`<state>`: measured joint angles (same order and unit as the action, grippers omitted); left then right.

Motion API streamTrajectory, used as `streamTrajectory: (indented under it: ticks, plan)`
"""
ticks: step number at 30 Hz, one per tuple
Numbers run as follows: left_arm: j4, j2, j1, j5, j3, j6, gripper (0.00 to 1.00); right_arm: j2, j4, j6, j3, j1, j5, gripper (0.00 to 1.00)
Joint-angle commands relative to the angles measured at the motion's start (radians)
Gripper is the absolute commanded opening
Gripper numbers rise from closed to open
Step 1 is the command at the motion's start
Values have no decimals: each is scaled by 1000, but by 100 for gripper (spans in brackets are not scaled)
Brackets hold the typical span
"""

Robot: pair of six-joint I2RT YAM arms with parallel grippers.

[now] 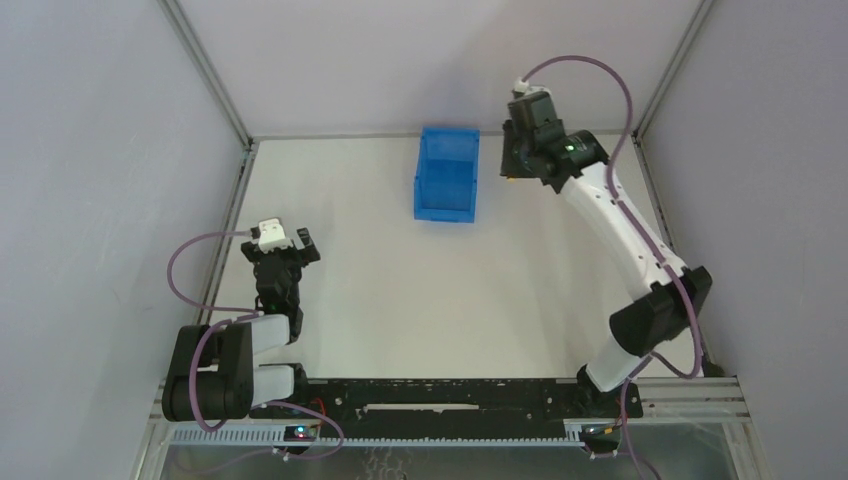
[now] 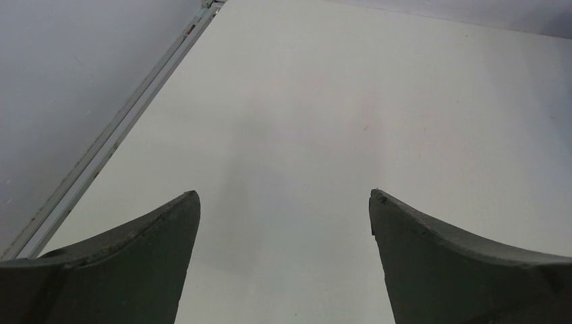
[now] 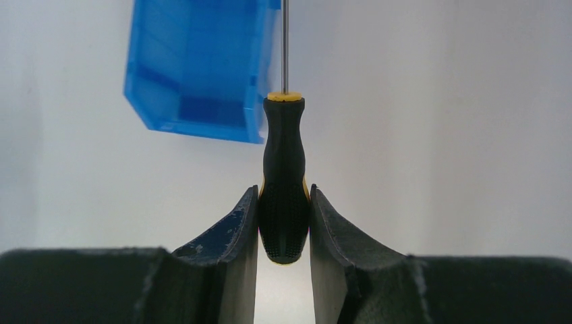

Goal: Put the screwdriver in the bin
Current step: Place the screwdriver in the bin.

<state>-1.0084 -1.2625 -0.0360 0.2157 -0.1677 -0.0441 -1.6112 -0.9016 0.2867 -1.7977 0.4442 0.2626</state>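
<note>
Pale grey walls [image 1: 90, 150] close in a white tabletop [image 1: 380, 300] on three sides, with thin metal rails [image 1: 232, 215] running along its left and right edges. Against the far edge, about midway along it, stands a blue plastic rectangular bin [image 1: 447, 175] with tall walls and an open top. The right arm [image 1: 625, 235] stretches from its base at the near edge toward the far right corner, and its wrist hangs just to the right of the bin. The right gripper [image 3: 283, 202] is clamped on a small slim screwdriver [image 3: 284, 155] with a black handle, a yellow collar and a thin dark metal shaft. Both fingers press the textured butt end of the handle from either side. The shaft points straight away from the wrist camera, beside the bin's wall, and its tip is cut off by the frame. From the top camera the tool is mostly hidden beneath the wrist, apart from what may be a speck of orange. The left gripper [image 2: 284, 194] sits near the left edge, well apart from the bin, its fingers spread wide with white tabletop showing between them.
</note>
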Motion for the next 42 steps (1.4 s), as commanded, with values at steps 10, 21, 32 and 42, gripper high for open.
streamTrajectory:
  ticks: [10,21,32,42]
  plan:
    - [-34,6,-5,12,-29,20,100,-325,-34,93,-403,182,43,21]
    - [-35,6,-5,12,-30,20,100,-467,37,80,-453,189,26,20]
    - [-35,6,-5,13,-29,20,100,-583,177,76,-338,146,-17,18]
    - [-35,6,-5,12,-29,20,100,-716,252,57,-338,104,-60,18]
